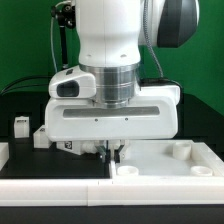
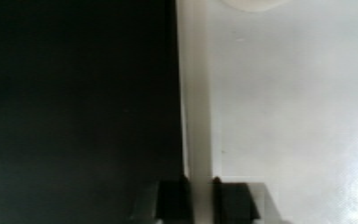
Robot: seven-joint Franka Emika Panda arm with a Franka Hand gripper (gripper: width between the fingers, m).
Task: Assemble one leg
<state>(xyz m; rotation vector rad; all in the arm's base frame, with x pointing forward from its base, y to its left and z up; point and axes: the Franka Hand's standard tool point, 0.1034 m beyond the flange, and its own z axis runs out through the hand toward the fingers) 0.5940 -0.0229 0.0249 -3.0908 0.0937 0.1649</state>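
Note:
My gripper [image 1: 112, 152] is down at the table, at the exterior view's left edge of the large flat white piece [image 1: 160, 160] with round corner sockets. In the wrist view the two dark fingers [image 2: 171, 198] stand close on either side of that piece's [image 2: 291, 110] edge wall, so my gripper [image 2: 202, 198] is shut on it. Two small white legs with tag stickers [image 1: 22, 125] [image 1: 40, 138] stand on the black table at the exterior view's left, apart from the gripper. No leg shows in the wrist view.
Round sockets [image 1: 180, 151] [image 1: 126, 171] [image 1: 203, 170] sit on the flat piece. A white block [image 1: 3, 152] lies at the exterior view's far left edge. A white band [image 1: 60, 195] runs along the front of the black table. A green wall stands behind.

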